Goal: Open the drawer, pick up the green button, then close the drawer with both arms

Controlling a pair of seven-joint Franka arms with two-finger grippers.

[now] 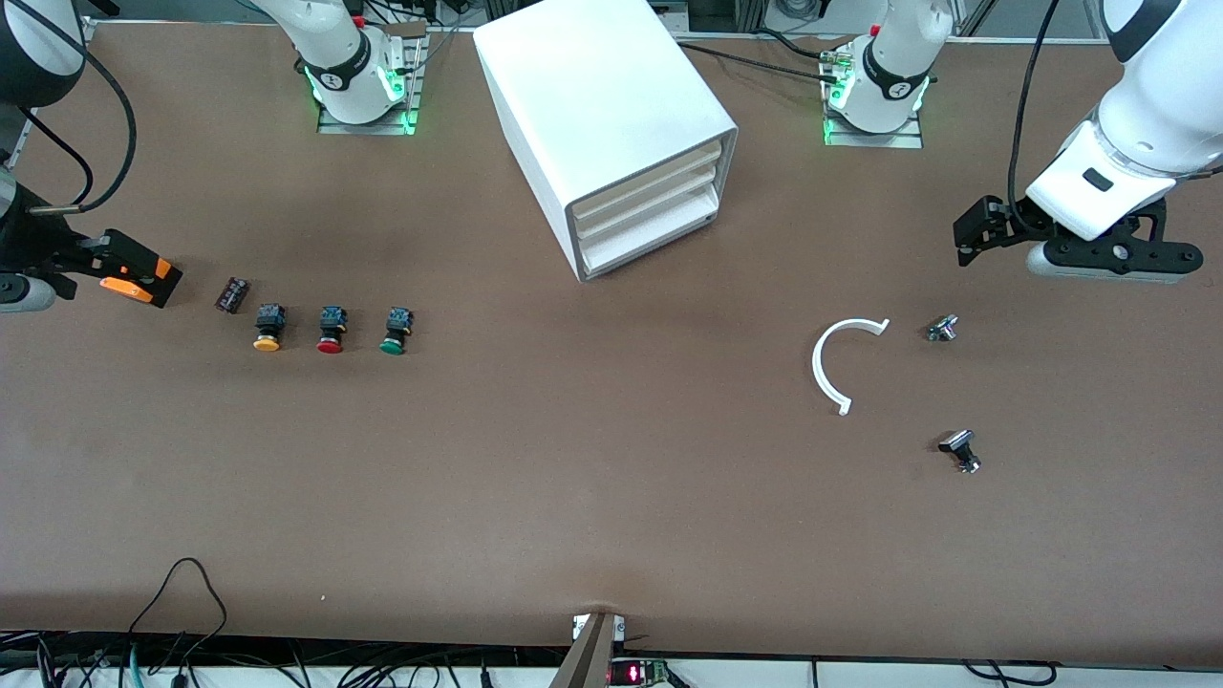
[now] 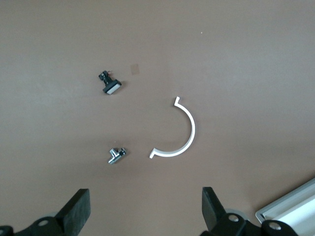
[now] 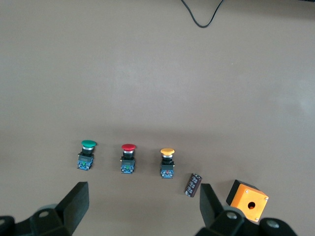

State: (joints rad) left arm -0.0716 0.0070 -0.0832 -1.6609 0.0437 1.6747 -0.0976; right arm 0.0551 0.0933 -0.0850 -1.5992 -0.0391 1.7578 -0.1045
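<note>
Start stock: drawer (image 1: 650, 239) shut, green button (image 1: 395, 332) on the counter.
I logged it centre-left of frame; left gripper (image 2: 145, 209) and right gripper (image 3: 142, 206) hovered, fingers spread, presumably ready.

Cabinet (image 1: 611, 115) smooth white plastic; table (image 1: 611, 478) matt brown; button (image 1: 395, 331) glossy green cap.

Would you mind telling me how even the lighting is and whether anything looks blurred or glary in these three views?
Front view: soft, even light, faint shadows beside the cabinet, green glow at both arm bases. Left wrist view: flat light, white arc sharp. Right wrist view: buttons sharp, green button included; open right claw slightly soft at the edge.
</note>
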